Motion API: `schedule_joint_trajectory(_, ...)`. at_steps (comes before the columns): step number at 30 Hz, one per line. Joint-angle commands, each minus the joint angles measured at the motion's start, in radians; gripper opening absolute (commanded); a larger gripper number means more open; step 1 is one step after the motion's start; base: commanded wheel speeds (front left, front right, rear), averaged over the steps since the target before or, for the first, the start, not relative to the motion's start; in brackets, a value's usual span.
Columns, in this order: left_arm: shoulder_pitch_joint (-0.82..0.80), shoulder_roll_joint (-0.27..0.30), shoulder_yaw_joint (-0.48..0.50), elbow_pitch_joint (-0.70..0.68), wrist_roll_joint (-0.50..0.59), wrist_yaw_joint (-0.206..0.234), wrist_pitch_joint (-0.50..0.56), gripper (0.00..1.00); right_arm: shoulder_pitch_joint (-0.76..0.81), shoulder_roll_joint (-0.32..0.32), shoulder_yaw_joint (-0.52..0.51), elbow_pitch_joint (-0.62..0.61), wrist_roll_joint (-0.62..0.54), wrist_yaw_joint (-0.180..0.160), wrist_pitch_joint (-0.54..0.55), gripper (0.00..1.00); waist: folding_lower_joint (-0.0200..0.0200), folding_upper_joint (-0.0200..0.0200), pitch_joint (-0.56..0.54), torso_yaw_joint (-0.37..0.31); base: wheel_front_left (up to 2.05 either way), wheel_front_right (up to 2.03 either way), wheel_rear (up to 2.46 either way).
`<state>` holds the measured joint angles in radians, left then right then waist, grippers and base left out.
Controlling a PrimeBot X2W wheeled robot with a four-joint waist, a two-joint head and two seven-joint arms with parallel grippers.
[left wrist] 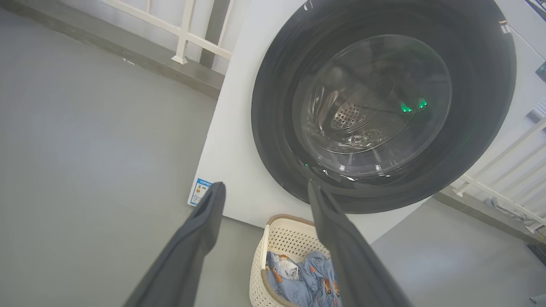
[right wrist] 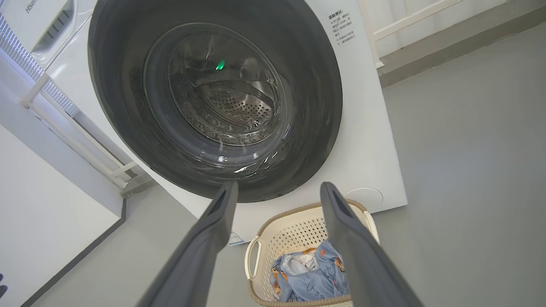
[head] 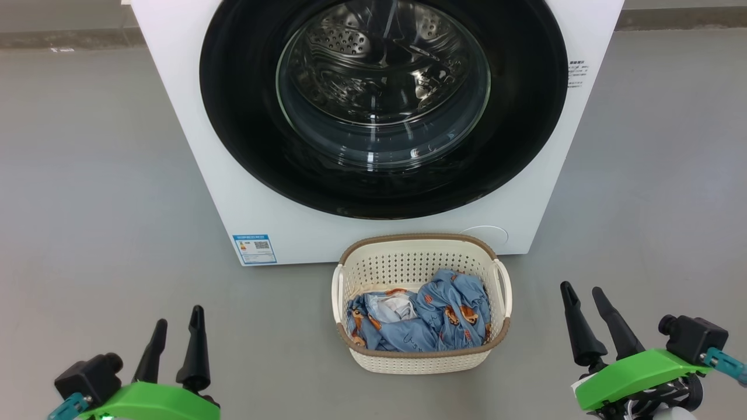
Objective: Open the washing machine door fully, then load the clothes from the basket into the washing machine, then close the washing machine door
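The white washing machine (head: 245, 192) stands ahead with its round black-rimmed door (head: 245, 116) shut flat against the front; the steel drum shows through the glass. On the floor just before it sits the cream basket (head: 420, 359) holding the blue printed clothes (head: 435, 324). My left gripper (head: 178, 315) hovers open at the lower left, well left of the basket. At the lower right my right gripper (head: 583, 294) is open too, right of the basket. Both wrist views look up at the door (left wrist: 277, 140) (right wrist: 320, 106) between spread fingers (left wrist: 200, 221) (right wrist: 341, 221), with nothing held.
Grey floor (head: 93, 204) surrounds the machine on both sides. A blue label sticker (head: 254, 248) marks the machine's lower left front. White railings (left wrist: 183, 34) and a low kerb run along the wall behind.
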<state>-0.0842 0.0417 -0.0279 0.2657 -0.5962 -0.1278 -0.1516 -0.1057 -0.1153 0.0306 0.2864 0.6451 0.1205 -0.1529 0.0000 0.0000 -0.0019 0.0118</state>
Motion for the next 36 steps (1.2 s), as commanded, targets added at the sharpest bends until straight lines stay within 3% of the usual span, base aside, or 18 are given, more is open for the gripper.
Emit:
schedule_joint_trajectory(1, -0.047, 0.017, 0.020, -0.015, 0.051, -0.002, -0.017, 1.00, -0.046, -0.009, 0.025, -0.017, -0.054, 0.008, -0.016, 1.00, 0.0000, 0.0000, -0.001, 0.001, 0.00, 0.00, 0.00)
schedule_joint_trajectory(36, -0.081, 0.019, 0.006, -0.019, 0.435, -0.003, -0.110, 1.00, -0.091, -0.026, 0.068, 0.031, -0.427, 0.010, -0.109, 1.00, 0.0000, 0.0000, -0.004, 0.006, 0.00, 0.00, 0.00)
